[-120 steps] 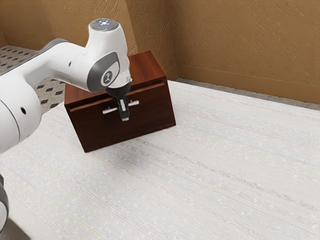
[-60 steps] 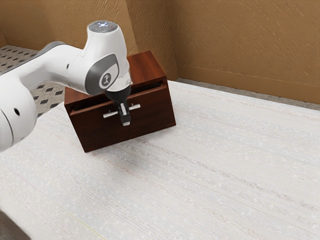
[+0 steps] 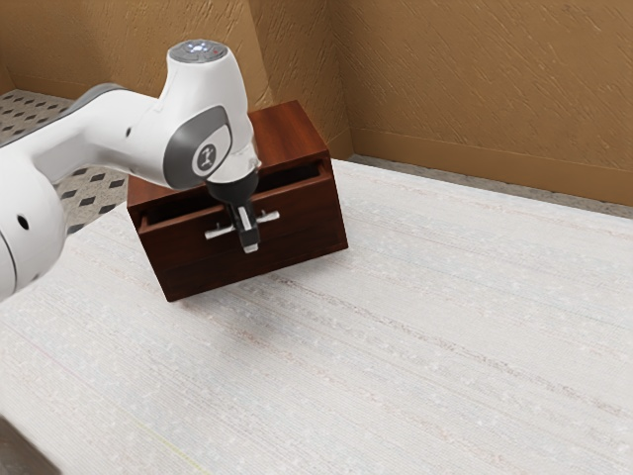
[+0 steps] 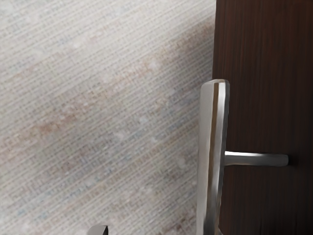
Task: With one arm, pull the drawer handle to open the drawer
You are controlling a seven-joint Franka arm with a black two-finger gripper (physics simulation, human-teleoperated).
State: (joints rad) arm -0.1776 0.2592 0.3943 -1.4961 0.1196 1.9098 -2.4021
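The drawer handle (image 3: pixel 223 231), a silver bar on two short posts, sits across the middle of the drawer (image 3: pixel 297 210), and that drawer already stands a little proud of the dark wooden cabinet (image 3: pixel 287 124), with a dark slot showing along its top edge. The gripper (image 3: pixel 246 236) comes straight down over the bar's middle. The claw is parted rather than pinching. In the wrist view the handle (image 4: pixel 212 156) runs just off the drawer front, while one dark fingertip (image 4: pixel 99 229) stands clear of it on the outer side. It reads to me as a hook, not a clamp.

For the pull, the hand should travel square to the drawer front and level, keeping the bar deep between the fingers so it can't slip off the tips. Any sideways drift could bind the drawer or drag the whole cabinet across the pale surface (image 3: pixel 445 327). The white arm (image 3: pixel 119 129) reaches in from the exterior view's left.
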